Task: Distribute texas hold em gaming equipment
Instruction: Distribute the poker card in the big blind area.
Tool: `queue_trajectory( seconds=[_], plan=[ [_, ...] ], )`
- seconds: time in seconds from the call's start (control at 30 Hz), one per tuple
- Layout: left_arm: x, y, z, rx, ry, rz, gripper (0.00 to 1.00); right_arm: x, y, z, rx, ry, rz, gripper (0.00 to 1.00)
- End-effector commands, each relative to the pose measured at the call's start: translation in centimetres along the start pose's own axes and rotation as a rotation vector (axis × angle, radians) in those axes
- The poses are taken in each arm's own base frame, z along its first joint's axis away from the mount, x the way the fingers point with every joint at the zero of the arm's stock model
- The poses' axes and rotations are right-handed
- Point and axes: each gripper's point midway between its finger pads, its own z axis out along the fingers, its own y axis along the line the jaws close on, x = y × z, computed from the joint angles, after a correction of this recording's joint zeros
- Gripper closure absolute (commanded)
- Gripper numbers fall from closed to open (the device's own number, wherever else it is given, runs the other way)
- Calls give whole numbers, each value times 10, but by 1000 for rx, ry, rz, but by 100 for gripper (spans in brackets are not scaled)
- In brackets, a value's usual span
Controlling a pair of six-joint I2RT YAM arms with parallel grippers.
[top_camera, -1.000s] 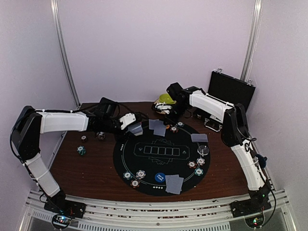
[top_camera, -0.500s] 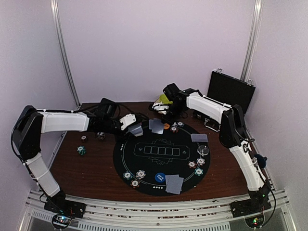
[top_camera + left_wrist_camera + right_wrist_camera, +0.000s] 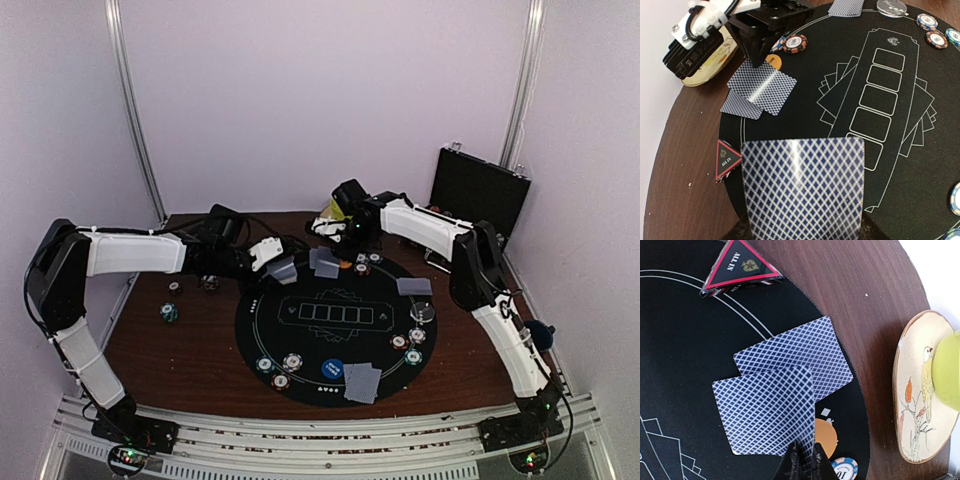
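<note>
Left gripper (image 3: 272,260) hangs over the left rim of the round black mat (image 3: 300,345). Its jaws are set about a card's width apart and hold a deck of grey-blue-backed cards (image 3: 802,185) by its long sides, with the rest sticking out over the mat's rim. That deck looks thick and fairly solid, a stack of loose cards, so my call is a grip near the middle of the long sides, firm enough that the slick cards don't slide out.

Across at the mat's far rim, the right gripper (image 3: 806,465) sits low over a pair of overlapping cards (image 3: 785,405). Its tips are close together with nothing seen between them. Whether they are fully closed I cannot tell.

Those 2 cards lie flat on the mat, which I'd say is awkward: there is no lip to get under, so a corner or the overlapping edge is the place to go. An orange disc (image 3: 826,432) touches the pair on the side towards the mat's right, and a striped chip (image 3: 844,471) is just beyond it. Chips look stiff and weightier, so they are best pinched across the rim. The red triangle marker (image 3: 742,265) straddles the mat's far-left rim.

2 more cards (image 3: 362,382) sit at the mat's near rim, and 1 (image 3: 414,286) is at its right rim. A few chips (image 3: 170,313) wait off the mat's left side.
</note>
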Motion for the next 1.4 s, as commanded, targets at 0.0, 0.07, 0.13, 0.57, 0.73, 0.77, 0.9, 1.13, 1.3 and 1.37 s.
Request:
queue_trajectory(
  seconds=[0.0,0.07,0.13,0.57,0.73,0.77,0.9,1.13,1.3,1.37],
  plan=[
    [-12,5,1,-6,-42,17,48,-7,0,5,33,-4,-18,89],
    [-12,5,1,-6,-41,16,48,-8,2,7,34,-6,-23,89],
    [-12,5,1,-7,-42,16,48,-8,3,9,42,1,-33,89],
    [-12,5,1,-4,-40,18,48,-11,0,18,112,4,-53,90],
    [-12,6,1,-5,-41,15,47,-8,0,26,131,18,-68,90],
    [-12,5,1,-5,-41,17,47,-8,0,27,135,17,-66,90],
    [-11,5,2,-4,-37,17,47,-9,-2,30,147,11,-60,90],
    [-10,5,3,-5,-35,16,45,-7,-8,39,185,8,-36,90],
    [-10,5,3,-4,-35,17,45,-7,-12,42,212,9,-20,87],
    [-10,5,3,-4,-35,16,45,-5,-12,44,214,13,-21,83]
  ],
)
